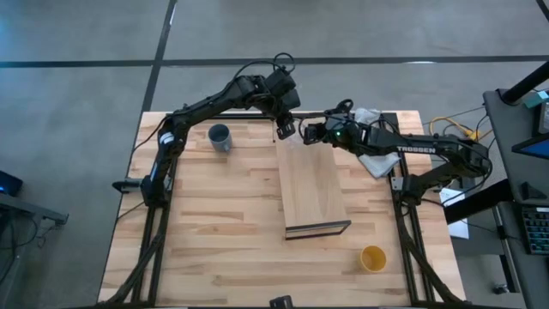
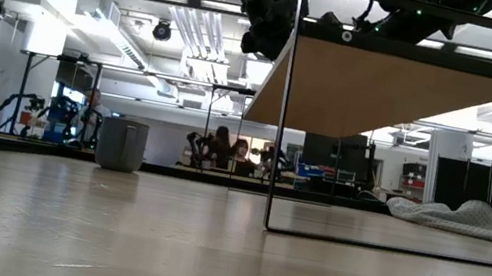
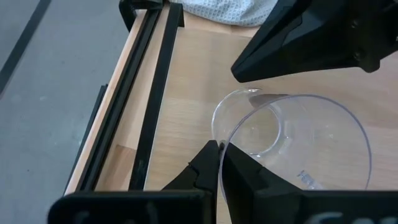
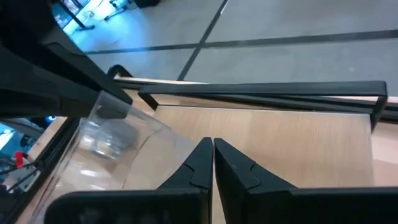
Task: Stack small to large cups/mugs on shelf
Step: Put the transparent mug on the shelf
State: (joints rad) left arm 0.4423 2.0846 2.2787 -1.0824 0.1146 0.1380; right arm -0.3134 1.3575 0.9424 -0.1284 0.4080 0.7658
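Note:
A small clear glass cup (image 3: 292, 143) is tilted over the far end of the light-wood shelf (image 1: 313, 189), its mouth toward my left wrist camera. My left gripper (image 1: 286, 130) is shut on its rim. My right gripper (image 1: 310, 133) is shut just beside the cup (image 4: 115, 134), fingertips close to its far rim; I cannot tell whether they touch. The blue-grey mug (image 1: 220, 136) stands upright on the tabletop left of the shelf. The yellow-orange cup (image 1: 372, 257) stands on the tabletop near the front right. My left gripper pinches the cup's rim (image 3: 225, 138) between its two fingers, one finger (image 3: 205, 163) outside the wall and the other inside the mouth. The cup is tilted, its base (image 3: 261, 132) toward the shelf top; whether it rests there I cannot tell.
A white cloth (image 1: 377, 161) lies on the tabletop right of the shelf's far end, under my right arm. The shelf stands on a black metal frame (image 2: 389, 247). The tabletop left of the shelf and in front of it holds only the mug and the yellow-orange cup.

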